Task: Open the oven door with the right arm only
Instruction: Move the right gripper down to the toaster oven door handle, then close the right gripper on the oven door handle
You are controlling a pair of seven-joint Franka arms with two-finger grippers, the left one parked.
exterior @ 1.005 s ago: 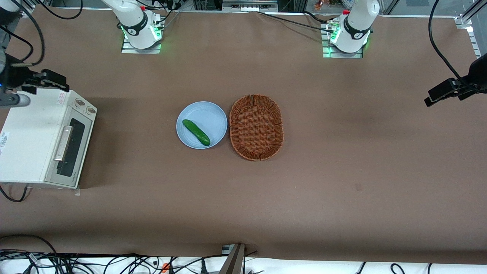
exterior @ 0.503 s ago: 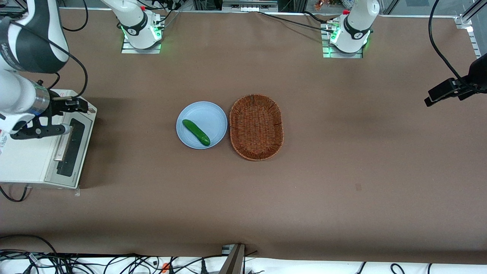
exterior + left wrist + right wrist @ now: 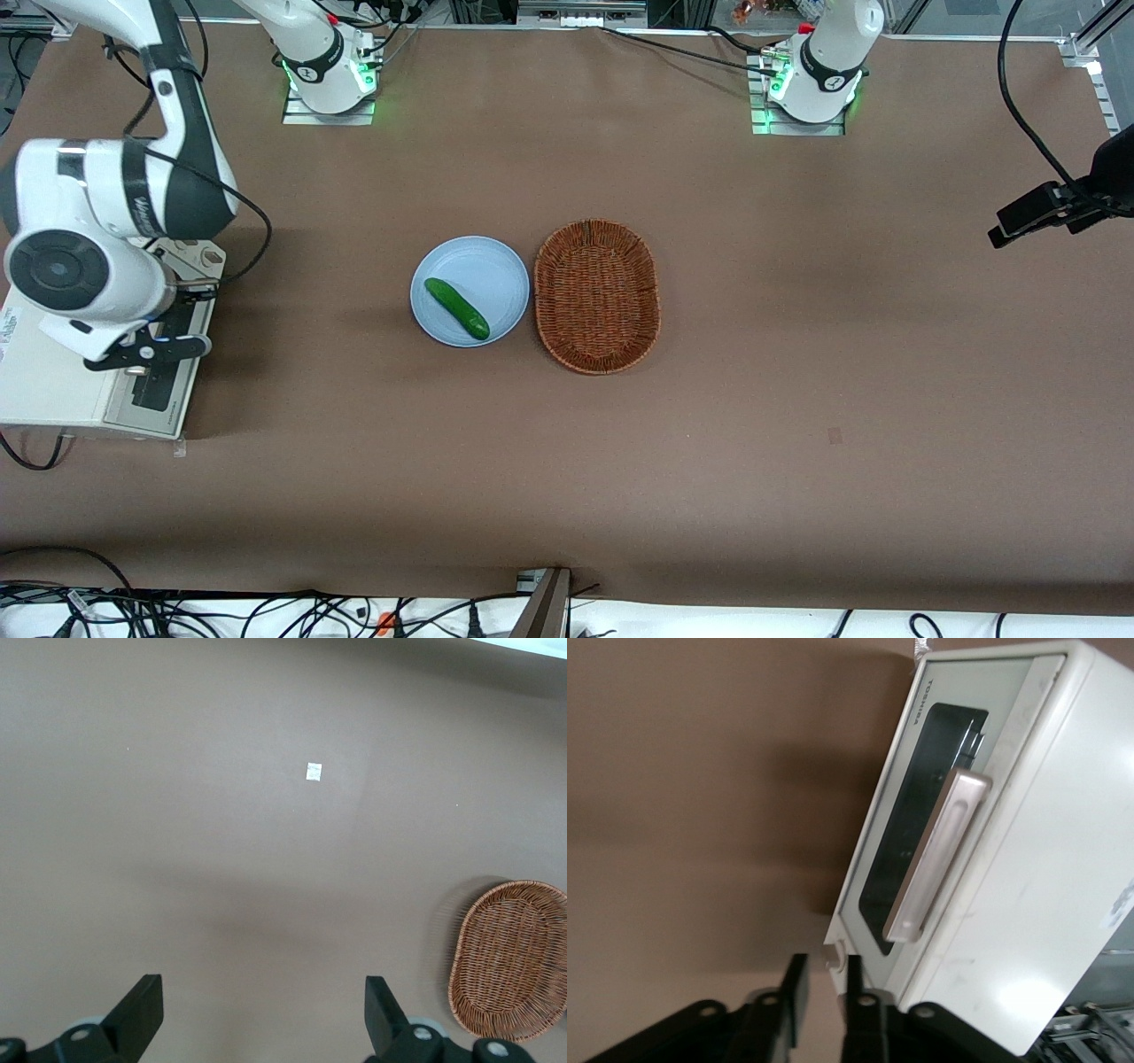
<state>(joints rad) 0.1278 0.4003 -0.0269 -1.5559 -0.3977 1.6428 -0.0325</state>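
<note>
The cream-white toaster oven (image 3: pixel 49 394) stands at the working arm's end of the table. Its oven door (image 3: pixel 879 847) lies flush with the body, dark window and silver bar handle (image 3: pixel 937 855) facing the table's middle. The right arm (image 3: pixel 89 266) hangs over the oven's top and door, hiding most of both in the front view. My gripper (image 3: pixel 826 990) is just above the door's knob-end corner, apart from the handle. Its fingers (image 3: pixel 796 985) are a narrow gap apart, open, with nothing between them.
A light blue plate (image 3: pixel 494 262) holding a green cucumber (image 3: pixel 456 308) sits mid-table, with an oval wicker basket (image 3: pixel 597 296) beside it toward the parked arm. Two round knobs show at the oven's end farther from the front camera.
The right arm has swung in from the table's edge, across the oven's top and nearer the front camera, and now covers the door. The oven, plate and basket have not moved.
</note>
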